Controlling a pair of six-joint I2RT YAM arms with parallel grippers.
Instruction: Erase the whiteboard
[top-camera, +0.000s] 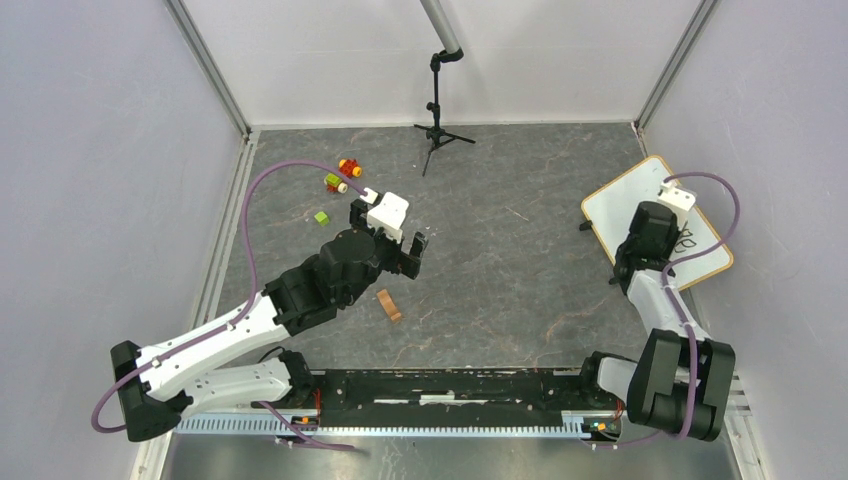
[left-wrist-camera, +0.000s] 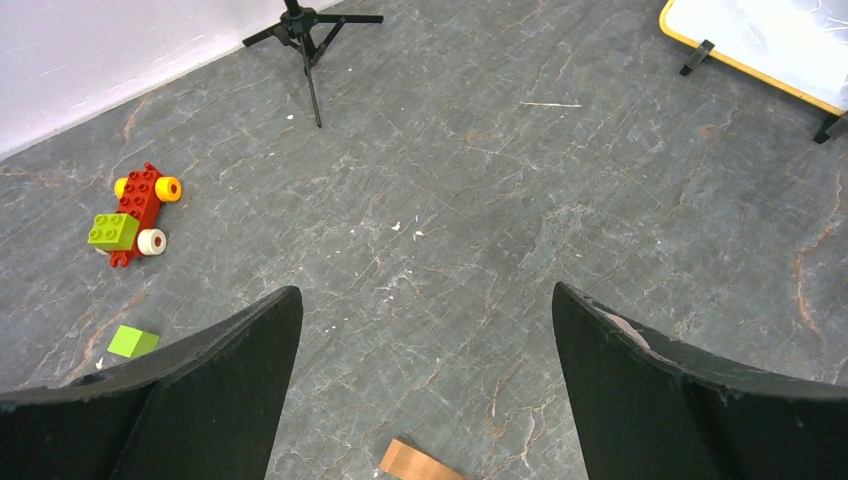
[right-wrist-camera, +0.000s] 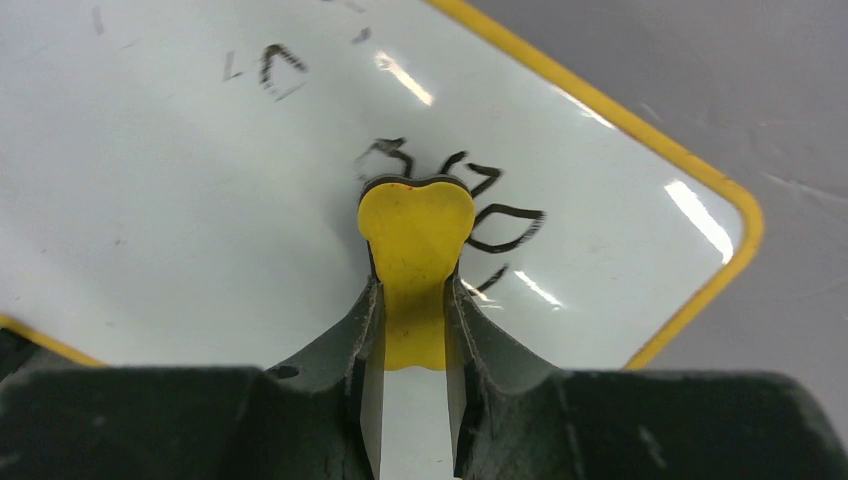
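The whiteboard (top-camera: 612, 212) lies at the far right of the table, white with a yellow-tan frame; its corner also shows in the left wrist view (left-wrist-camera: 770, 40). Dark handwriting (right-wrist-camera: 495, 215) remains on it near one corner. My right gripper (top-camera: 655, 240) is over the board, shut on a yellow eraser (right-wrist-camera: 415, 225). In the right wrist view my right gripper (right-wrist-camera: 413, 290) holds the eraser's end against the board (right-wrist-camera: 150, 200), right at the marks. My left gripper (top-camera: 388, 232) is open and empty above the table's middle, also seen in its own wrist view (left-wrist-camera: 425, 295).
A small wooden block (top-camera: 388, 305) (left-wrist-camera: 420, 462) lies just below the left gripper. A red brick toy car (top-camera: 345, 170) (left-wrist-camera: 135, 210) and a green cube (top-camera: 321, 217) (left-wrist-camera: 132, 342) sit at the back left. A black tripod (top-camera: 438, 120) stands at the back. Walls close in on both sides.
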